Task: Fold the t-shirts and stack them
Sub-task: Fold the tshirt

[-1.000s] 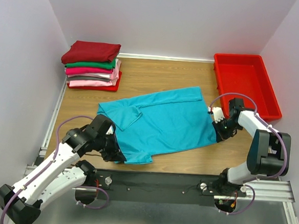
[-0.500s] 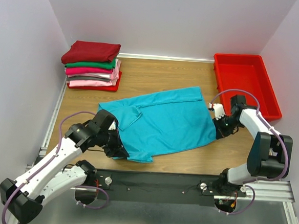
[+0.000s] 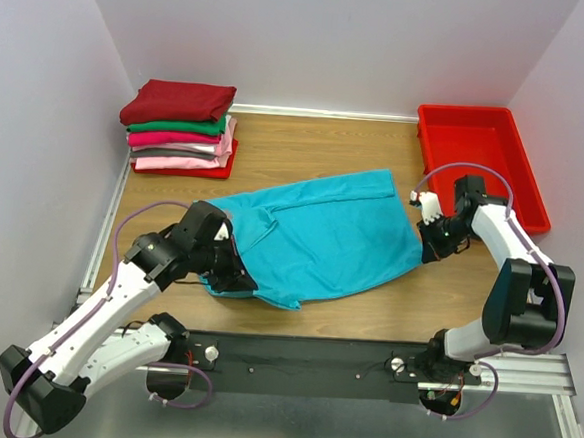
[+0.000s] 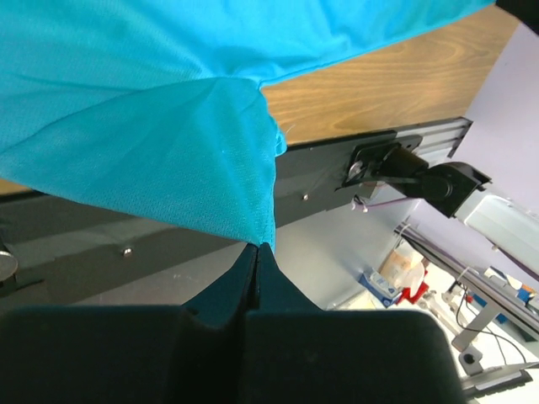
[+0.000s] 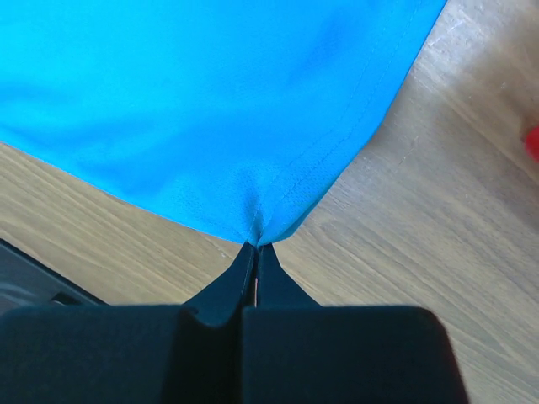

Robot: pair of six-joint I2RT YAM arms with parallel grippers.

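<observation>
Top external view: we saw the folded t-shirts (image 3: 178,129) stacked behind the left end of the teal t-shirt (image 3: 331,237). Our left gripper (image 3: 236,278) had clamped tight onto its near-left corner and our right gripper (image 3: 427,251) pinched its right corner. A red bin (image 3: 481,164) sat behind its right end.

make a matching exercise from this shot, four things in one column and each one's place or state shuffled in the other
Column one
1. teal t-shirt
2. stack of folded t-shirts
3. red bin
4. left gripper

Column two
a. far right corner
b. shut on a corner of cloth
c. far left corner, by the wall
d. spread out in the middle

Pairs: 1-d, 2-c, 3-a, 4-b
</observation>
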